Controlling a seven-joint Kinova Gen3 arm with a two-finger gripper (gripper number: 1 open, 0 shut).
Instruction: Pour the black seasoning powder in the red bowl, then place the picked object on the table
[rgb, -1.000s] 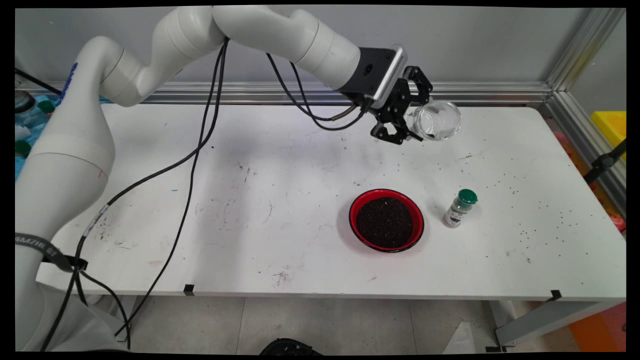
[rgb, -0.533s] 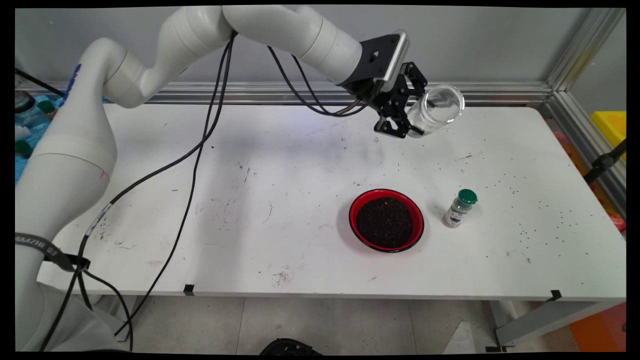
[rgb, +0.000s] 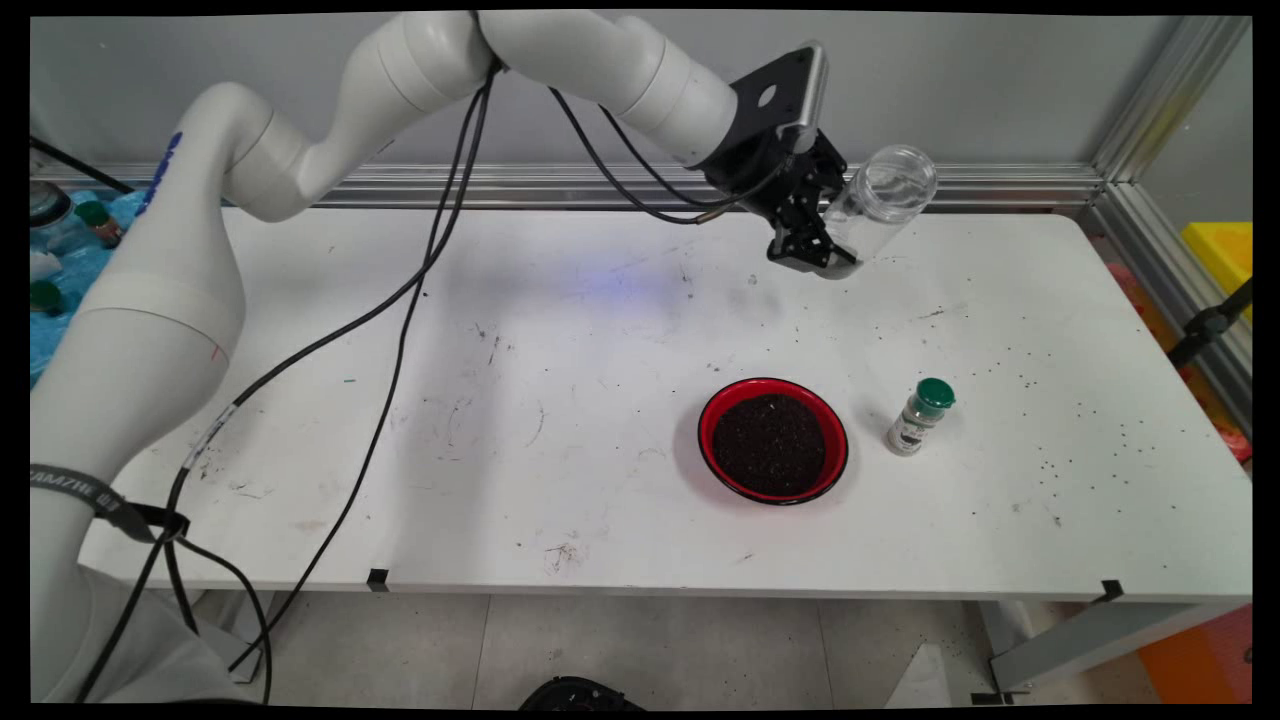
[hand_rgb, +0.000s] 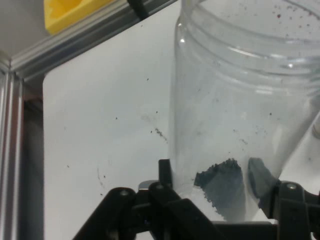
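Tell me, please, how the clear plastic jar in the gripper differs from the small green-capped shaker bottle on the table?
The clear plastic jar is held tilted above the table by the gripper; the green-capped shaker bottle stands free beside the red bowl. The jar is open and larger; the bottle is capped. Both have see-through walls.

You have the jar (rgb: 880, 205) in the gripper (rgb: 822, 232), tilted above the table's (rgb: 500, 400) far side. Nearer you, the bowl (rgb: 772, 440) sits on the table, with the shaker (rgb: 920, 416) just right of it.
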